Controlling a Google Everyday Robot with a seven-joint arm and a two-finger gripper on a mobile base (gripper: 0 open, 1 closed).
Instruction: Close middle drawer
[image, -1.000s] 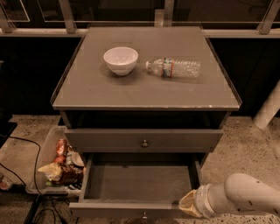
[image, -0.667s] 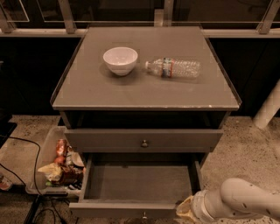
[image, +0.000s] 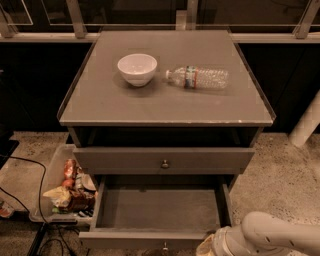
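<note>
- speckled floor (image: 280, 185) surrounds a grey cabinet (image: 165, 107); on top, a white bowl (image: 137, 69) and a lying bottle (image: 200, 77).
- your middle drawer (image: 157, 210) stands pulled out, under the upper drawer (image: 125, 160).
- your gripper (image: 206, 247) sits by its front right corner; you cannot tell its state.

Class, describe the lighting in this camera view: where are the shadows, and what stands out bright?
Camera view: dim, warm overhead light; the bowl and bottle cast shadows on the tabletop; the back of the open middle drawer lies in shadow; the pale gripper, bottom right by the drawer's front corner, looks bright.
</note>
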